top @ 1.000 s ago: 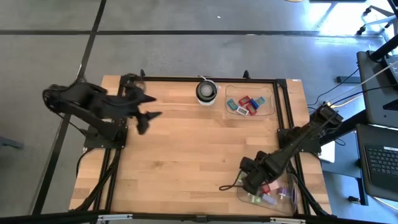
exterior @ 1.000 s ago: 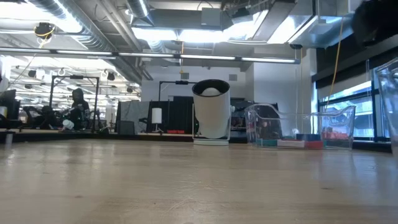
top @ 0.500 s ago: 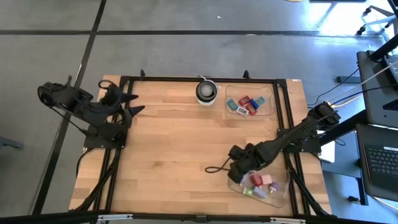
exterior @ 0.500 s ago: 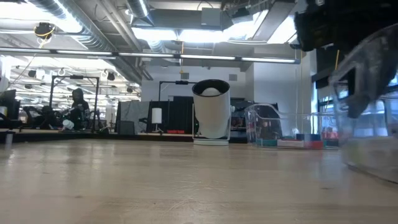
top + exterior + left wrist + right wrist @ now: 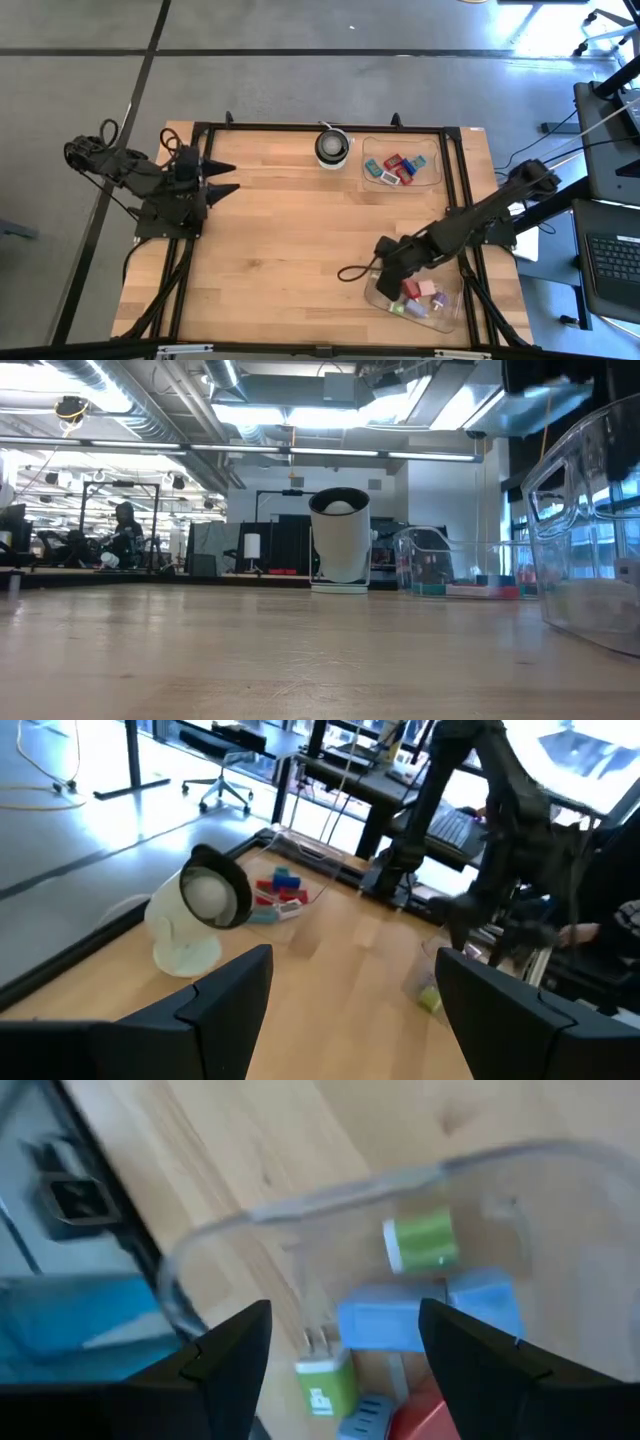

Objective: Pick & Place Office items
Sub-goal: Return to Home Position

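The office items are small coloured blocks in two clear trays. The near-right tray (image 5: 440, 312) holds red, pink, green and lilac pieces (image 5: 415, 297); the right wrist view shows green (image 5: 422, 1240), blue (image 5: 385, 1320) and red ones on its floor. The far tray (image 5: 432, 160) holds red, blue and teal pieces (image 5: 398, 167). My right gripper (image 5: 386, 266) (image 5: 342, 1315) hangs open over the near tray's left end. My left gripper (image 5: 228, 177) (image 5: 355, 960) is open and waits at the table's left edge.
A round white-and-black object (image 5: 332, 146) (image 5: 340, 535) stands at the far edge beside the far tray (image 5: 480, 565). The near tray's wall (image 5: 590, 560) fills the right of the low view. A black rail frame (image 5: 455, 190) borders the table. Bare wood lies mid-table.
My left arm has drawn back slightly toward the left edge. My right gripper has moved from the near right corner toward the table's left and far side. The near tray has slid leftward with it and now stands in the low view.
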